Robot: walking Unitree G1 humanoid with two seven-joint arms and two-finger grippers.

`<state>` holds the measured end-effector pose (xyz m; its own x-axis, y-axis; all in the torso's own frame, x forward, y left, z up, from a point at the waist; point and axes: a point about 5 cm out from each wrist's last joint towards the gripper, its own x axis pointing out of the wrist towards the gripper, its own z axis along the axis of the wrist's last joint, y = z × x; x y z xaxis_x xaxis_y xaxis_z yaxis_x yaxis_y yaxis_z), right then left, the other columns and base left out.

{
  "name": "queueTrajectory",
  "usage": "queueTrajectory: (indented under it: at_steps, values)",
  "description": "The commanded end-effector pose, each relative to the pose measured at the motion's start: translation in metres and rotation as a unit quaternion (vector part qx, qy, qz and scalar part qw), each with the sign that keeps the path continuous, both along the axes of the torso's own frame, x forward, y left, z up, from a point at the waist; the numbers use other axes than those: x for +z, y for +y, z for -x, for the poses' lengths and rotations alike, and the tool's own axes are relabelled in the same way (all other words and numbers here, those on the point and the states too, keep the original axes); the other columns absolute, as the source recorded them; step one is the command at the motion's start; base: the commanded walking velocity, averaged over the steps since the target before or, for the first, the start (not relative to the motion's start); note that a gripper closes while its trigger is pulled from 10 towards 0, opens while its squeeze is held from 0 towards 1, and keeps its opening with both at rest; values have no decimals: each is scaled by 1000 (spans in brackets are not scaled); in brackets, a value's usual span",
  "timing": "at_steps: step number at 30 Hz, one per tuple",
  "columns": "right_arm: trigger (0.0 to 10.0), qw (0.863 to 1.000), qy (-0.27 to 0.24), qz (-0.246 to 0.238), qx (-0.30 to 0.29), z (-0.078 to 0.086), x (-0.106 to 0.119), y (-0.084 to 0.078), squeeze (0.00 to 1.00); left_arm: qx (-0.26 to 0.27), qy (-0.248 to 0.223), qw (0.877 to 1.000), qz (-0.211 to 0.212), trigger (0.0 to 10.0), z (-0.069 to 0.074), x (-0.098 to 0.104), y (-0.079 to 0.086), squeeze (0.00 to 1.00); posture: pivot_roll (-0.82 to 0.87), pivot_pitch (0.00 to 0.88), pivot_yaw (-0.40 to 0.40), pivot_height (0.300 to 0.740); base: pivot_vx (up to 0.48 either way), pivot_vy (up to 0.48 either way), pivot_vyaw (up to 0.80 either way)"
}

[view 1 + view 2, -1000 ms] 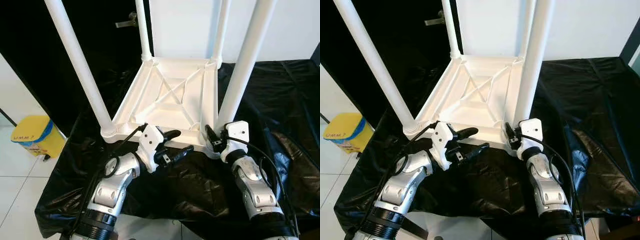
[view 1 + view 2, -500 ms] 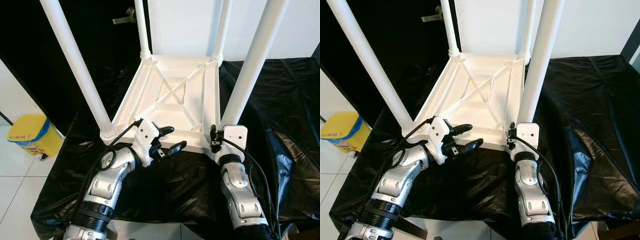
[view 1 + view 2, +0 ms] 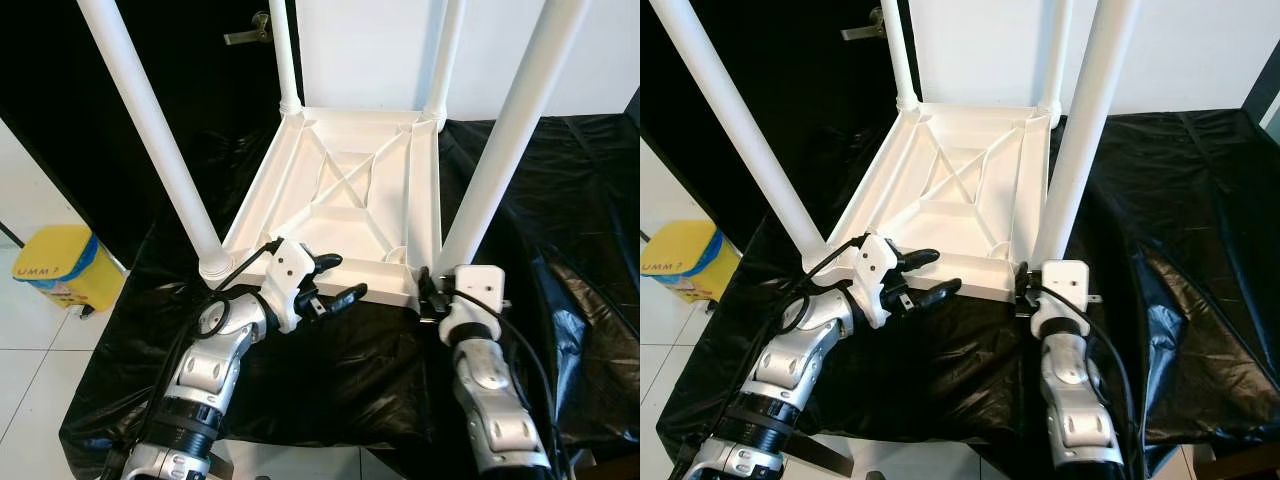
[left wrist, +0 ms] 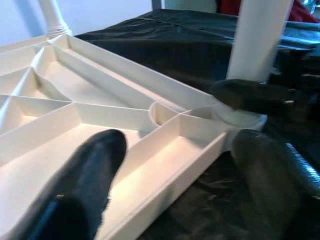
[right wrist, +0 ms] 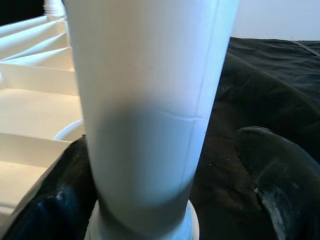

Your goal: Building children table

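Note:
A white plastic children's table [image 3: 350,190] lies upside down on a black sheet, its legs pointing up. My left gripper [image 3: 346,277] is open at the table's near rim [image 4: 165,170]; one finger [image 4: 85,180] is over the ribbed underside, the other [image 4: 270,165] outside the rim. My right gripper [image 3: 1025,288] sits at the foot of the near right leg [image 3: 500,150]. That leg [image 5: 150,100] stands between the two black fingers [image 5: 280,170]; the gripper is open, one finger close against the leg and the other apart from it. The near left leg [image 3: 150,130] rises beside my left arm.
The black sheet [image 3: 560,200] covers the work surface and hangs over its near edge. A yellow bin [image 3: 55,268] stands on the white tiled floor at the left. A dark door with a handle [image 3: 250,30] and a white wall are behind the table.
The view has shifted a little. My right wrist has shifted and turned a little at the near right leg's foot. The left gripper stays open at the near rim.

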<state>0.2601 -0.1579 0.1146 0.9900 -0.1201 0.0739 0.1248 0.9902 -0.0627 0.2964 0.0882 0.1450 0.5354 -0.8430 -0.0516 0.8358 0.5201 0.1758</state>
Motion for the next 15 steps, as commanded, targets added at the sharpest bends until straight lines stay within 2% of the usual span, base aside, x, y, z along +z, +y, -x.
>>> queueTrajectory:
  at_steps: [1,5,8,11,14,15]
  values:
    - [10000,1000,-13,5,2,8,1,-8,0,26,1,1000,-10,10000,-5,-3,5,1000,-151,34,34,740,0,0,0]
    - [10000,1000,-11,8,4,11,0,-10,0,25,0,1000,-13,10000,-6,-3,5,1000,-151,34,34,740,0,0,0]
    - [10000,999,10,32,21,26,-9,-17,0,25,-34,996,-73,10000,-13,-6,5,1000,-163,32,35,740,0,0,0]
    - [10000,999,13,38,21,28,-11,-19,0,20,-36,996,-79,10000,-13,-6,4,1000,-163,32,35,740,0,0,0]
    - [10000,999,18,46,21,30,-12,-23,0,8,-50,991,-120,10000,-18,-9,3,1000,-169,36,41,740,0,0,0]
    - [10000,999,18,46,21,30,-12,-23,0,8,-50,991,-120,10000,-18,-9,3,1000,-169,36,41,740,0,0,0]
